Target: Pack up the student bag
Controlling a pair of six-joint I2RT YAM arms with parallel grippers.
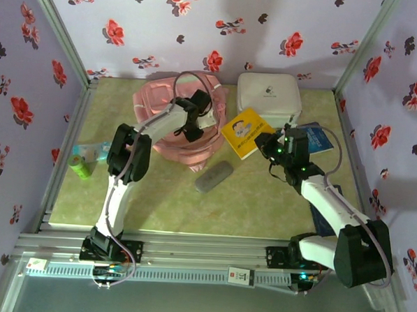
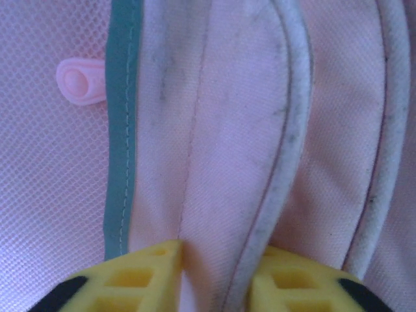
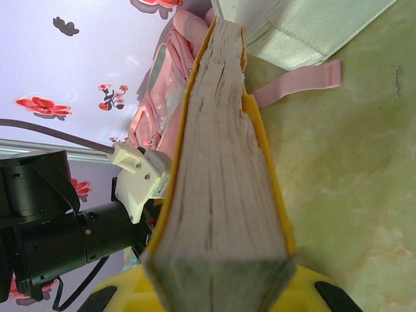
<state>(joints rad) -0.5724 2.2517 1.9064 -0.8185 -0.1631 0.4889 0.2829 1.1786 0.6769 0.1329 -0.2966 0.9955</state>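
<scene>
Backpack (image 1: 155, 97) fabric sits pinched in left jaws; right jaws clamp yellow book (image 1: 241, 128); white case (image 1: 269, 95), grey pouch (image 1: 214, 177) lie nearby.

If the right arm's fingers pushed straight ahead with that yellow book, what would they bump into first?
Probably the student bag, struck by the yellow book that the right arm's fingers hold; the white case sits close beside.

Lavender walls (image 1: 202, 16) with red and black flowers — pale green marbled tabletop (image 1: 178, 203), aluminium frame rails (image 1: 190, 247)
</scene>
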